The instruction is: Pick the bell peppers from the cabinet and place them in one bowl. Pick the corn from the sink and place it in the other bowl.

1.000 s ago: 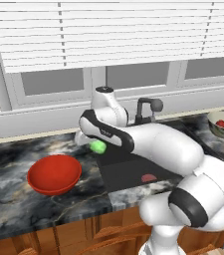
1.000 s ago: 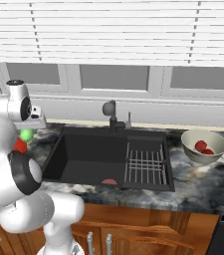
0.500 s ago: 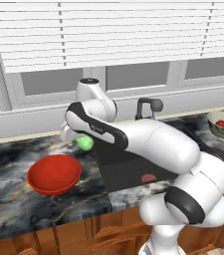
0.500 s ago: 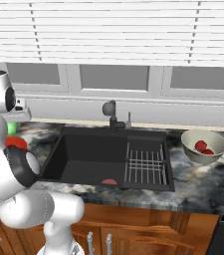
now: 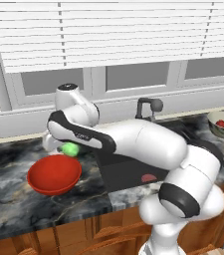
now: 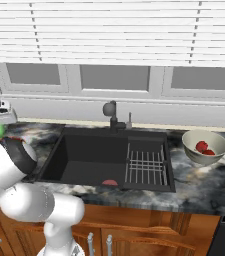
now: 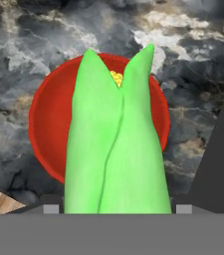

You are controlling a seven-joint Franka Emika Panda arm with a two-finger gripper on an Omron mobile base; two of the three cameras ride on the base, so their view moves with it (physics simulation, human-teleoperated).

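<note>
Over the red bowl [image 5: 54, 174], the gripper [image 5: 63, 148] clamps the corn [image 7: 116, 144], held clear above the rim. Both peppers [image 6: 204, 148] seem already in the grey bowl [image 6: 204, 148]. Next, I judge: lower slightly and let go.

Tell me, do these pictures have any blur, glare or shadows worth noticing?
Left base view: sharp, evenly lit, no clear shadow under the red bowl on the marbled counter. Right base view: equally crisp, the black sink shows no glare. Hand view: the green corn looms huge, crisp-edged, because it sits so near the lens.
</note>
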